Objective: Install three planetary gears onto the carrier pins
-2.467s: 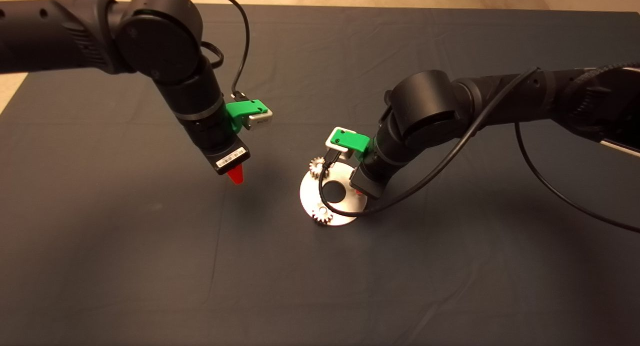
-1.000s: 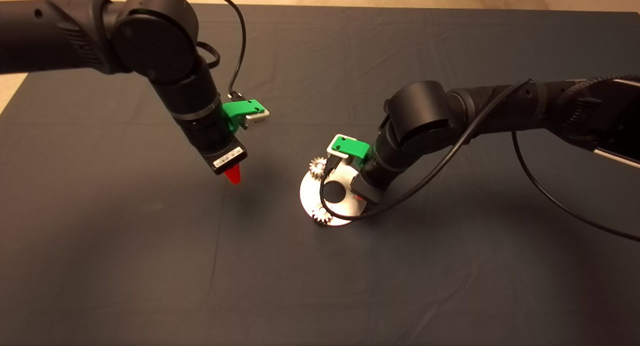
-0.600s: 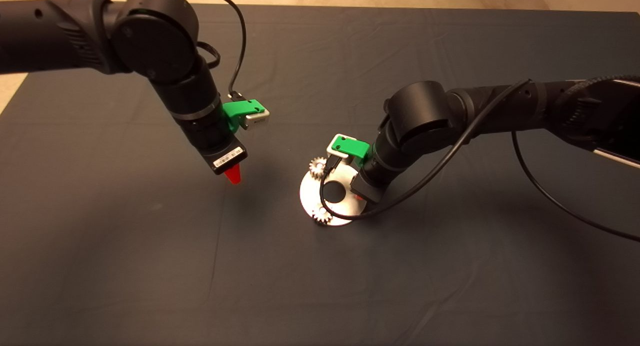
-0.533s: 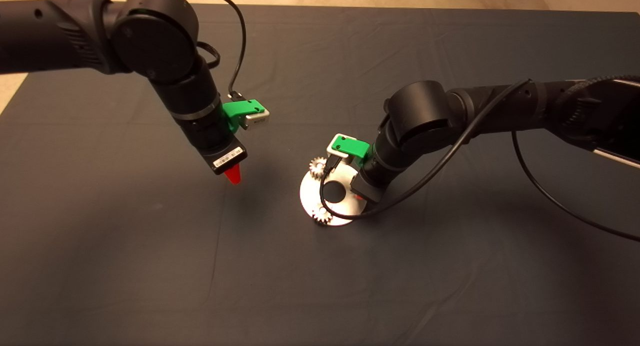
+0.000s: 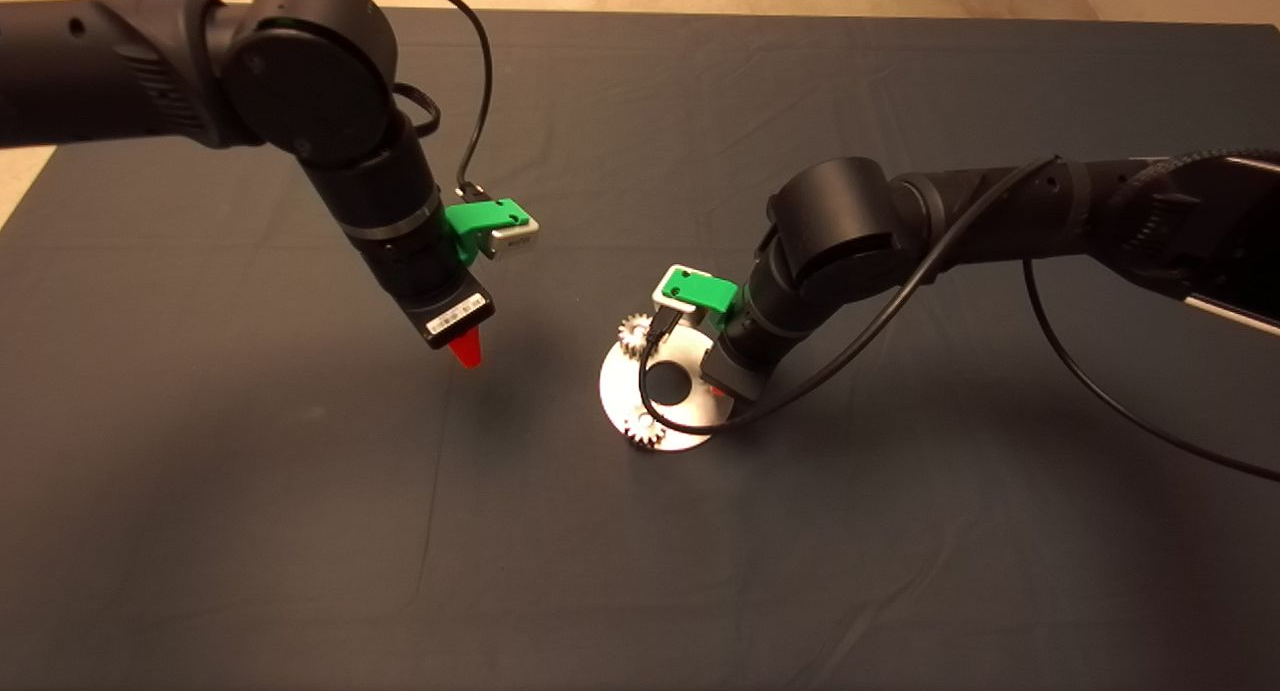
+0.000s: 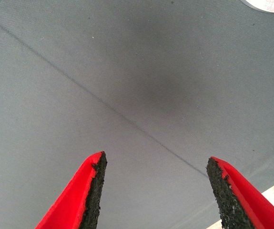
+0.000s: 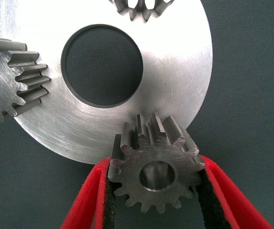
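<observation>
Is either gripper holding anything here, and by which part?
The right gripper holds a gear by its toothed rim, a pad on each side, over the disc edge. The left gripper is open and empty above the mat.

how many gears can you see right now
3. Two gears sit on the disc; a third gear is clamped in the right gripper at the disc's edge.

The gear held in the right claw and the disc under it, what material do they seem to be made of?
The gear looks like metal, dull silvery-grey with a matte finish: its cut teeth have crisp edges and the centre hole is smooth. The right claw grips it between black pads. The disc also looks like metal, brighter and shinier, with fine scratch marks across its flat face. The exact alloy cannot be told.
</observation>
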You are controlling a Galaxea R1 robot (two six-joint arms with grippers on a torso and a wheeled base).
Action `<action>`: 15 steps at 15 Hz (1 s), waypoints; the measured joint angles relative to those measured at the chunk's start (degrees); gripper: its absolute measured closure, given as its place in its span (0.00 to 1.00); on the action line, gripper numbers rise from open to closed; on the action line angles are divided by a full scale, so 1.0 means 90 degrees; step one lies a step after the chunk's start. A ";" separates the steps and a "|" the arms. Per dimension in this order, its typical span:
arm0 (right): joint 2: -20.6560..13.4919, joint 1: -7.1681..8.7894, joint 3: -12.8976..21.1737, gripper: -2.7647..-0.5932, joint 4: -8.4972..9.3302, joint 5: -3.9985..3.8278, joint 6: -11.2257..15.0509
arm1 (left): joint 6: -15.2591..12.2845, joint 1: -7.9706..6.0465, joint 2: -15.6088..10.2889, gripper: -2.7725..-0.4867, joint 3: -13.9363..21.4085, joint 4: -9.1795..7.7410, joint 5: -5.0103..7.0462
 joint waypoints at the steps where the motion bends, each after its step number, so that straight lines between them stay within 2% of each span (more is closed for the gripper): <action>1: 0.0002 0.0005 -0.0011 0.81 0.0000 0.0004 -0.0004 | 0.0000 0.0000 0.0000 0.58 0.0000 0.0000 0.0000; 15: 0.0000 0.0011 -0.0028 0.81 -0.0012 0.0007 -0.0041 | 0.0000 0.0000 0.0002 0.58 0.0000 0.0000 0.0000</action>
